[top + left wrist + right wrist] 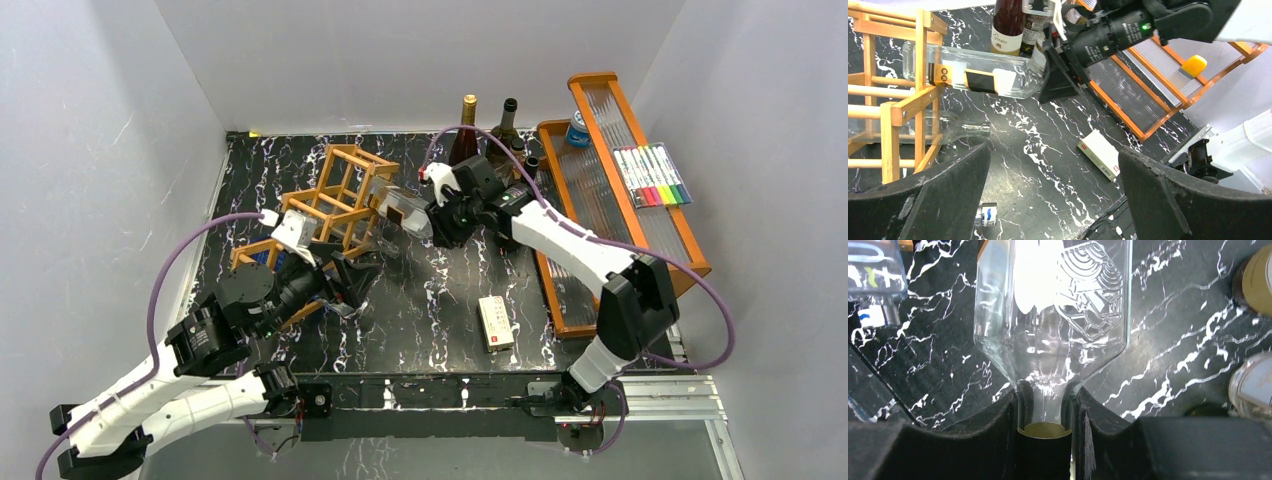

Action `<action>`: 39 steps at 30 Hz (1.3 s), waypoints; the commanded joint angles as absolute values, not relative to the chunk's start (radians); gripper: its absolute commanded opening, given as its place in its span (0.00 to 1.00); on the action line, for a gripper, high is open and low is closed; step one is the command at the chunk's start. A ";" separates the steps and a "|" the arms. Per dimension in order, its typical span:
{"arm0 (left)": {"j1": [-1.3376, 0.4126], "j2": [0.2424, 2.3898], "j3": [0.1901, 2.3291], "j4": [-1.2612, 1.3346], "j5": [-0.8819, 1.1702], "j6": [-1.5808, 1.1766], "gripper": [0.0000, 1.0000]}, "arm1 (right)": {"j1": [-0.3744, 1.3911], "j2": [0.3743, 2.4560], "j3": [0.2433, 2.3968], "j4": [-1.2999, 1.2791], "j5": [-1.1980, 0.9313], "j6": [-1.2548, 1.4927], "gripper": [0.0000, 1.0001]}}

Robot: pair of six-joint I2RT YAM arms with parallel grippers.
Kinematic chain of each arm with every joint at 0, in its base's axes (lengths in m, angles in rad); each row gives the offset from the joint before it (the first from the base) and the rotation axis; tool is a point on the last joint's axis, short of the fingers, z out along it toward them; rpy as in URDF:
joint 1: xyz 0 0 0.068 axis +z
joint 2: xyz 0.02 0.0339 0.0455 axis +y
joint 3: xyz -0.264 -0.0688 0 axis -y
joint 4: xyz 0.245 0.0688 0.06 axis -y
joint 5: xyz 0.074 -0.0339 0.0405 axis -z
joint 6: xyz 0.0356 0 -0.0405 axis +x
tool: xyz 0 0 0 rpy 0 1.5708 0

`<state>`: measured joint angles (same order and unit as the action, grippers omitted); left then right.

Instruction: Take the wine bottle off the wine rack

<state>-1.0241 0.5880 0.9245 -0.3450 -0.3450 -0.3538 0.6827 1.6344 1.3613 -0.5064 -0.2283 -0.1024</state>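
Wine bottle (1048, 315) runs lengthwise straight ahead of the right claw (1045, 407), which is clenched on its neck. Its base sits inside the wine rack (342, 196). The left claw (1053, 192) is released.

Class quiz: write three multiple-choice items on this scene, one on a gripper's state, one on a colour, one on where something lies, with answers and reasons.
1. The right gripper is: A open and empty; B shut on the neck of the clear bottle; C shut on that bottle's base.
2. The bars of the wine rack are: A blue; B white; C orange-brown.
3. The white box lies: A on the table; B inside the wine rack; C on top of the clear bottle.
Answers: 1 B, the wrist view shows both fingers pressed against the neck; 2 C, the wood shows that tone; 3 A, it lies flat on the marbled top.
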 commanded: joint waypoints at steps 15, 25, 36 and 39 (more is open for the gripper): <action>-1.029 0.753 0.919 -0.257 -0.265 -0.221 0.98 | 0.689 1.260 1.267 -0.698 -0.267 -0.033 0.00; -1.028 0.936 0.923 -0.146 0.021 0.142 0.98 | 0.689 1.210 1.241 -0.836 -0.292 0.034 0.00; -1.028 1.088 0.888 0.010 0.290 0.552 0.98 | 0.688 1.180 1.238 -0.873 -0.391 0.043 0.00; -1.028 1.147 0.901 0.033 0.335 0.572 0.98 | 0.689 1.178 1.238 -0.876 -0.392 0.044 0.00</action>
